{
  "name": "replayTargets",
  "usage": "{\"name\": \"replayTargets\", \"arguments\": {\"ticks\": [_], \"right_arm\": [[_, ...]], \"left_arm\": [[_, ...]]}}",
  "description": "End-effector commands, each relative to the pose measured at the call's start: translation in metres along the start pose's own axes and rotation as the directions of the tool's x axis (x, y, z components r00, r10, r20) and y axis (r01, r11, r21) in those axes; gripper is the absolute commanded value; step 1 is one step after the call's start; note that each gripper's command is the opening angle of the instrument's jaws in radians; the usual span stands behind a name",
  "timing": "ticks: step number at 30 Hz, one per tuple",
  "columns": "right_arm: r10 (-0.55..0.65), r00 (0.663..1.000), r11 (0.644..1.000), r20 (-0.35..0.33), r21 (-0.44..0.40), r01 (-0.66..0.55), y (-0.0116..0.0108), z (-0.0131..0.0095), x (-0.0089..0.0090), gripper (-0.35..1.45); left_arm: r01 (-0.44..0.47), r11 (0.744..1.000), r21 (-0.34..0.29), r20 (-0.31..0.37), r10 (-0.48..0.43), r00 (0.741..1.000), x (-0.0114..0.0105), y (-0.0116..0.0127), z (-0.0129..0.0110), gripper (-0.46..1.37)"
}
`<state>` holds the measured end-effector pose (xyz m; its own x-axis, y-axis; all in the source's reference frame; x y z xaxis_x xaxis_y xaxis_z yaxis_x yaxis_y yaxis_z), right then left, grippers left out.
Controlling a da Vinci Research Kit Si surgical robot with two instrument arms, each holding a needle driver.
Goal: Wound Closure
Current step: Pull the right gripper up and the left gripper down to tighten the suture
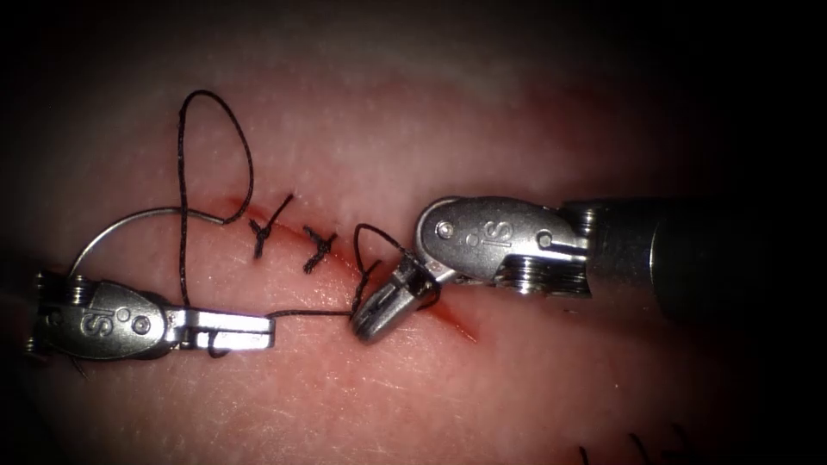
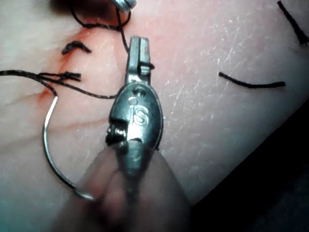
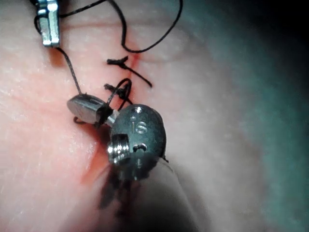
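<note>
The tissue (image 1: 482, 112) bears a slanting cut (image 1: 448, 320) with two tied stitches (image 1: 263, 228) (image 1: 319, 250). The curved needle (image 1: 129, 220) lies flat on the tissue left of the cut, held by neither tool and not in the tissue. Its thread (image 1: 215, 96) loops up, then drops to my left tool (image 1: 250, 330), whose jaws are shut on it left of the cut. From there the thread runs right to my right tool (image 1: 372, 312), over the cut. Thread coils around those jaws, which look shut on it. The left wrist view has the needle (image 2: 48, 145); the right wrist view has the right tool (image 3: 87, 108).
Red fluid (image 1: 345, 258) lines the cut. Cut ends of thread (image 1: 637, 446) lie on the tissue at the near right; others are in the left wrist view (image 2: 251, 85). The right tool's shaft (image 1: 689, 254) comes in from the right.
</note>
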<state>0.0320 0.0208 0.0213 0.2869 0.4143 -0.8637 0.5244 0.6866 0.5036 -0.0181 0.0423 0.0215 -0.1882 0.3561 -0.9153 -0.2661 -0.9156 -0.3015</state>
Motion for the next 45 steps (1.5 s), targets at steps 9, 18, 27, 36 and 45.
{"name": "replayTargets", "arguments": {"ticks": [9,18,27,36,45], "right_arm": [[0.025,0.999,0.998,-0.046,-0.063,-0.027,0.0008,-0.0020,-0.0010,-0.35],[0.060,0.997,0.993,-0.049,-0.103,-0.065,0.0015,-0.0032,-0.0016,-0.35],[0.066,0.997,0.990,-0.046,-0.121,-0.071,0.0025,-0.0037,-0.0016,-0.35],[0.084,0.996,0.982,-0.043,-0.169,-0.090,0.0042,-0.0050,-0.0021,-0.35],[0.089,0.995,0.977,-0.040,-0.190,-0.095,0.0048,-0.0051,-0.0024,-0.35]], "left_arm": [[-0.002,1.000,-0.010,0.010,0.003,1.000,0.0018,0.0050,-0.0014,-0.35],[-0.024,0.999,-0.021,0.012,0.024,1.000,0.0045,0.0086,-0.0035,-0.35],[-0.034,0.999,-0.028,0.007,0.034,0.999,0.0060,0.0114,-0.0063,-0.35],[-0.037,0.999,-0.030,0.004,0.037,0.999,0.0071,0.0144,-0.0080,-0.35],[-0.048,0.998,-0.032,0.002,0.048,0.999,0.0080,0.0172,-0.0090,-0.35]]}}
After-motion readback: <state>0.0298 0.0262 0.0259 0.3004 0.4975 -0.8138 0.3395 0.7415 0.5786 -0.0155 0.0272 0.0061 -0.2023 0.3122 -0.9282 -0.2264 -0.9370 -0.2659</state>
